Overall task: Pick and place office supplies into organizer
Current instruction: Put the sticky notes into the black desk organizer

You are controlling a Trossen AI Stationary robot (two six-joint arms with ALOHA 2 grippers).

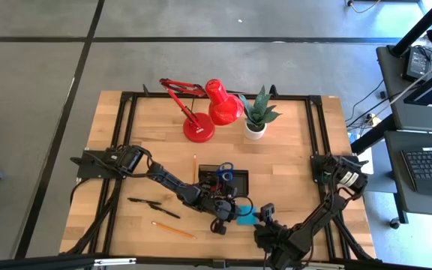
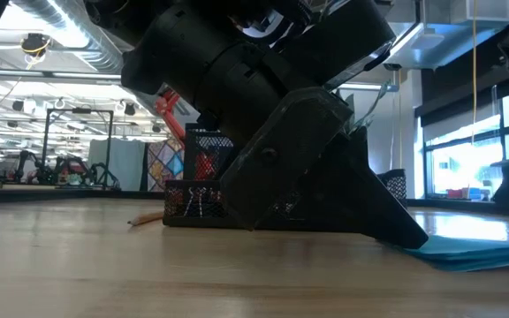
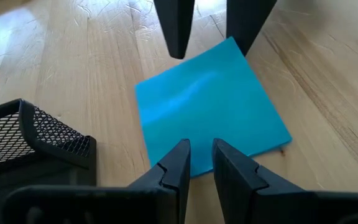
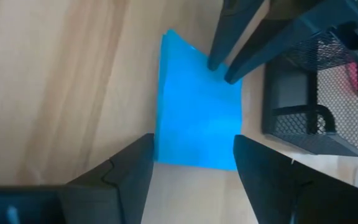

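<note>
At six o'clock on your wooden table, one flat blue square note pad (image 1: 246,213) lies beside one black mesh organizer (image 1: 232,181). Left gripper (image 3: 201,163) narrow over one edge; right gripper (image 4: 192,163) wide, straddling the opposite edge. Two black pens (image 1: 154,205), two pencils (image 1: 174,229).

Black wire-mesh organizer (image 3: 36,140) (matt) on wooden table (image 3: 73,68).
</note>
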